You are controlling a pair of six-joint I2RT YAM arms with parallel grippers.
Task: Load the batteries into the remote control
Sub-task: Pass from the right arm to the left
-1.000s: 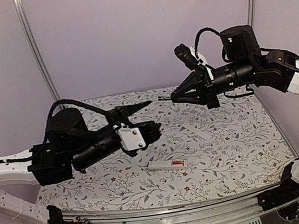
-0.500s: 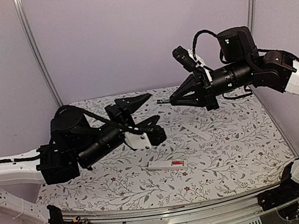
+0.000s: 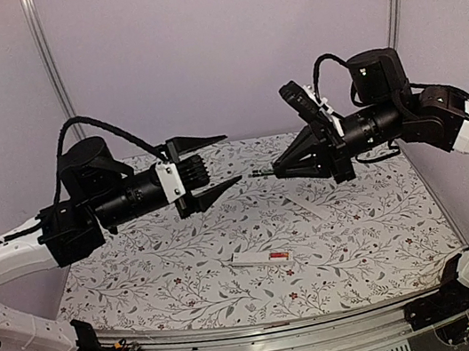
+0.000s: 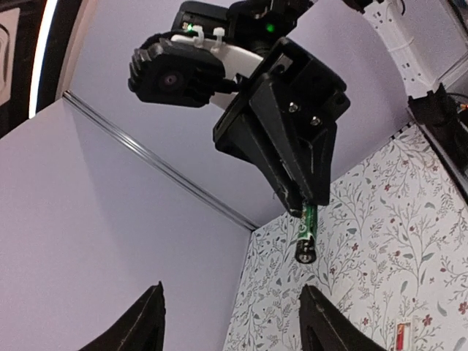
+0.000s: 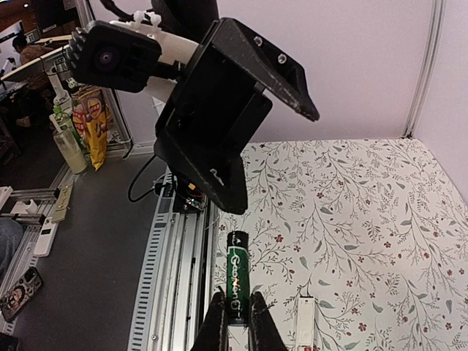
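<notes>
- Battery [image 5: 235, 281], black with a green label, is up in the air above the table's far half. The right gripper [image 3: 275, 170] is clenched on one end of it, and the free end points at the left gripper [image 3: 233, 158].
- Left gripper is released, its jaws spread wide and empty. It faces the battery tip from just beside it, not touching.
- Remote [image 3: 262, 259] lies flat on the table near the front middle, well below both grippers. A red patch shows at its right end, which may be a battery already seated, but I cannot tell.
- A plain white strip [image 3: 311, 203], likely the cover, lies apart from the remote, further back and to the right.
- Step in hand, as I judge it: a mid-air handover or regrasp of the battery between the arms, before it goes into the remote.
- The next move calls for bringing the free end squarely between the left jaws. They should close on it before the right gripper lets go. A skewed grip on so thin a cylinder could drop or twist it.
- Table [image 3: 362, 235] wears a white cloth printed with grey sprigs and small dark red flowers. A metal rail [image 3: 273, 349] runs along its near edge.
- Walls [image 3: 221, 42] are plain pale lilac panels, joined by slim metal posts [image 3: 52, 80].
</notes>
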